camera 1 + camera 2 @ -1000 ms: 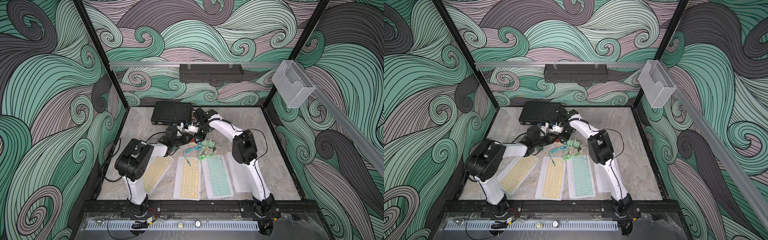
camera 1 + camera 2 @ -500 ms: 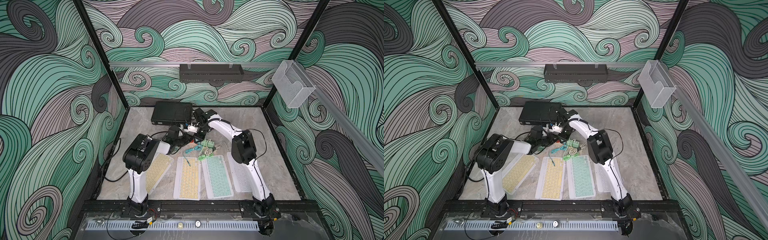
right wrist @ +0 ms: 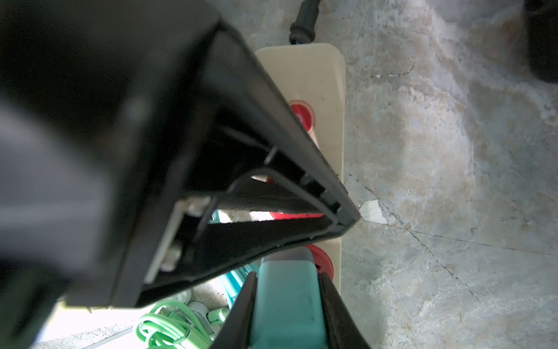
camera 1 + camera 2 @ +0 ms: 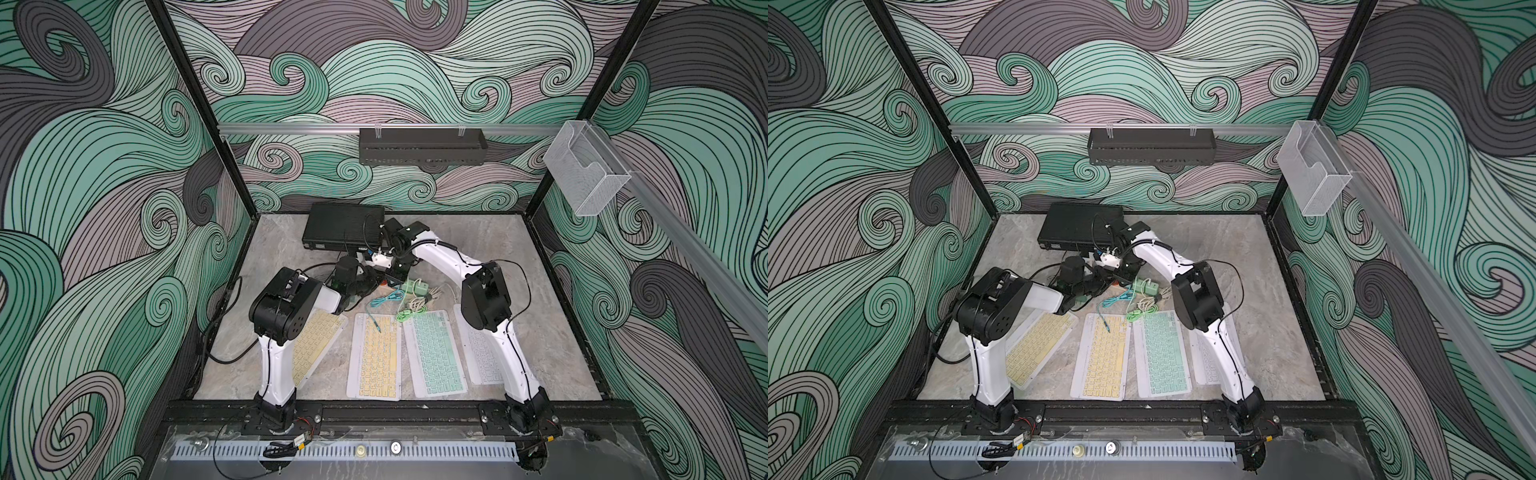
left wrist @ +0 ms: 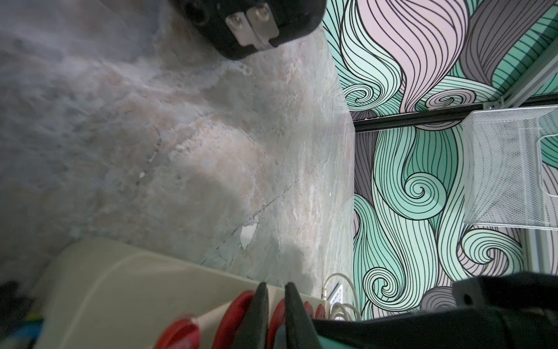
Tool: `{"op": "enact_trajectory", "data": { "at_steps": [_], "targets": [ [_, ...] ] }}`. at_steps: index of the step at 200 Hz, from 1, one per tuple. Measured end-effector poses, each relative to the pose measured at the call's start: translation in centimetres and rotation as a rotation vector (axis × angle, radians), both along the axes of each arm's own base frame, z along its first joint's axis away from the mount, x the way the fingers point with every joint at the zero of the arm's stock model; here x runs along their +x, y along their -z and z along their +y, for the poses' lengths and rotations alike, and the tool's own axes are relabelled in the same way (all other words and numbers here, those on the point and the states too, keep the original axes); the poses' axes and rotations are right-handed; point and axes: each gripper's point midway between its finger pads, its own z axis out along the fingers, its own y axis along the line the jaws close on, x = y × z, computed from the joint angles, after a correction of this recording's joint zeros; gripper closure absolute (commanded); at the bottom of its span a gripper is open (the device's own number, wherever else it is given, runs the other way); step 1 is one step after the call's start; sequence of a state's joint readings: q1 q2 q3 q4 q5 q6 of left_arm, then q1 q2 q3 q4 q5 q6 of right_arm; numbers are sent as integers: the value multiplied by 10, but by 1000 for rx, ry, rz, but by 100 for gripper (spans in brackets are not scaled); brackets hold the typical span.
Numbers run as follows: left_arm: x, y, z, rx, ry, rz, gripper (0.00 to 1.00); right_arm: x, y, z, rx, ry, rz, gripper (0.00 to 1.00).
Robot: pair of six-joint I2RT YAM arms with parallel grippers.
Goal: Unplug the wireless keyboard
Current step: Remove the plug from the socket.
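Our left arm (image 4: 276, 365) came down, left gripper (image 5: 276, 287) narrow over strip (image 5: 136, 287), we cannot tell its hold, right gripper (image 3: 287, 275) squeezing plug (image 3: 287, 305) in strip

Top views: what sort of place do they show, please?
Probably a robot test cell, not a home: two white robot arms bolted to a black front rail, a marble-look tabletop closed in by wave-printed walls, and four keyboards laid out in a row.

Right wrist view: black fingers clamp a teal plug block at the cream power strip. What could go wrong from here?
The cream power strip may lift with the teal plug block if the left fingers, at its red sockets, slip. The coiled green cable beside the block could snag.
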State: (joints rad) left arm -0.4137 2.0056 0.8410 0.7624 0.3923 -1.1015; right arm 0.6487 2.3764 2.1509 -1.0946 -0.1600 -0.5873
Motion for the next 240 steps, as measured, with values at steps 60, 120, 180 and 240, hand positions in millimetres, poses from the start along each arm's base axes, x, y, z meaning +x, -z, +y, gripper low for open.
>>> {"op": "enact_trajectory", "data": {
  "at_steps": [60, 120, 180, 240],
  "targets": [
    [3, 1, -1, -25, -16, 5, 85, 2, -2, -1, 70, 21, 38, 100],
    [3, 1, 0, -28, -22, 5, 85, 3, -2, -2, 84, 45, 52, 100],
    [3, 1, 0, -31, -23, 4, 86, 0, -1, 0, -14, 32, -44, 100],
    [3, 2, 0, -32, -24, 4, 86, -1, -4, 1, 62, 40, -43, 100]
  ]
}}
